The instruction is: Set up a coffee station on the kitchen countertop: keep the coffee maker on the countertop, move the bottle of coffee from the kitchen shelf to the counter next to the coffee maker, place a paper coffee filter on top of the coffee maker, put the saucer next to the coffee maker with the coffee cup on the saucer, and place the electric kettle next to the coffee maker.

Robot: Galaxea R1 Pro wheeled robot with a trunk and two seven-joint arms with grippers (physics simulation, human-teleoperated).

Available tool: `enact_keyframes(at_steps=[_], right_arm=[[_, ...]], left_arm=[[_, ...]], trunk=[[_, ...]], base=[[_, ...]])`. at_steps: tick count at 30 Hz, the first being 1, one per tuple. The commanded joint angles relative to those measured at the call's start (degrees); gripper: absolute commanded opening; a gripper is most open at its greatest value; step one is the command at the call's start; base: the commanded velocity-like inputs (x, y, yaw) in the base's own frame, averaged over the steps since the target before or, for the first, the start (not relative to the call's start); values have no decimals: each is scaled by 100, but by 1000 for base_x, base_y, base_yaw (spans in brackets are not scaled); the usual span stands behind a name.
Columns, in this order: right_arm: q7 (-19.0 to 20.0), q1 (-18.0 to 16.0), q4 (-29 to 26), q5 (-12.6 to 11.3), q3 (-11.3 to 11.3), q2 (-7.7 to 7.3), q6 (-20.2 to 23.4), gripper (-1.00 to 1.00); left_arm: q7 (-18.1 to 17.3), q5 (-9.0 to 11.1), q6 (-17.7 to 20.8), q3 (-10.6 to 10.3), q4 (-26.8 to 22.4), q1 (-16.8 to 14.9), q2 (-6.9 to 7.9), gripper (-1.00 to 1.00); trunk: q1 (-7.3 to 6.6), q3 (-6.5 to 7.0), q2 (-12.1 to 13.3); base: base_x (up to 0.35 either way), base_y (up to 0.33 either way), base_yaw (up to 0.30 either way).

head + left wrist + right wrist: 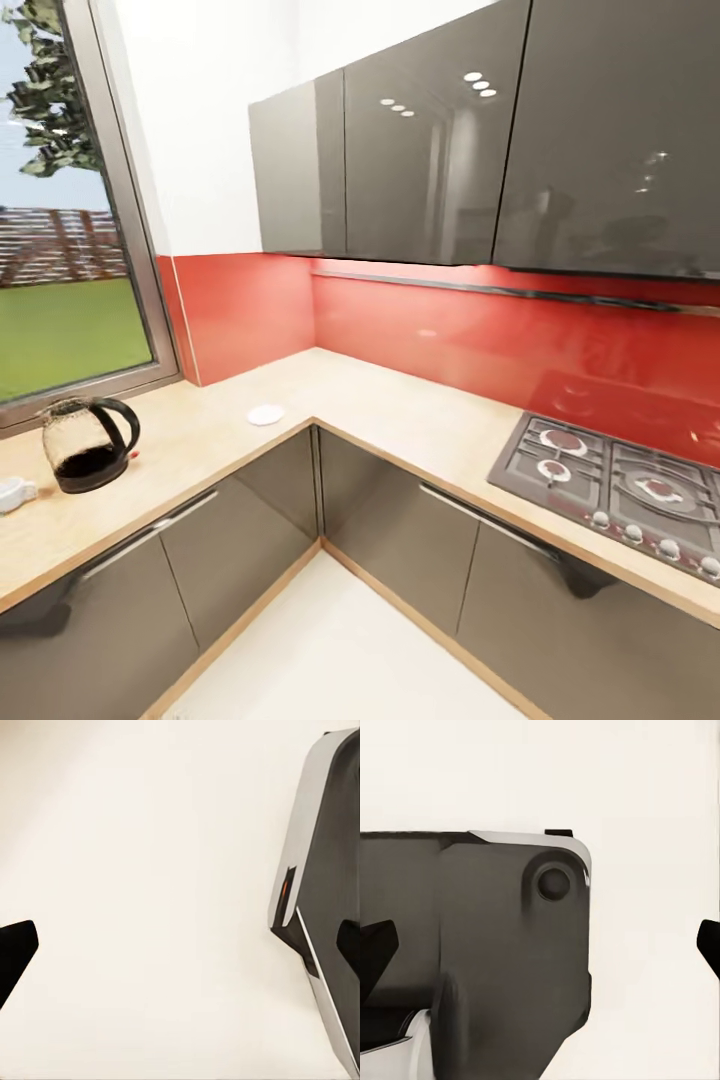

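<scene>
Electric kettle (pixel 88 444) near the kitchen countertop (pixel 400 410) front edge; saucer (pixel 266 414) at the inner corner. Both grippers (pixel 180 945) (pixel 540 945) spread wide, empty.

kitchen countertop (pixel 400 410): was light beige wood-grain
electric kettle (pixel 88 443): was clear glass with black base, handle and lid
saucer (pixel 266 414): was plain white, right of the kettle
backsplash (pixel 470 335): was glossy red, behind the countertop
wall cabinets (pixel 480 140): were glossy dark grey, above the countertop
hob (pixel 620 485): was grey with white-and-red burners
floor (pixel 340 650): was cream-white
</scene>
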Motion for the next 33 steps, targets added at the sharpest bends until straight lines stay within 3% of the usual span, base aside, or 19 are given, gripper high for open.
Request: enact_keyframes(at_steps=[1,33], right_arm=[[-2,-1,6,37,-36,2,-19,100],[-2,-1,15,37,-28,11,-19,100]], left_arm=[[11,-62,-17,34,-6,2,-6,100],[13,-64,-15,41,-9,-77,-30,100]], trunk=[[2,0,-2],[2,0,-2]], base=[[0,-276,280],[0,-252,281]])
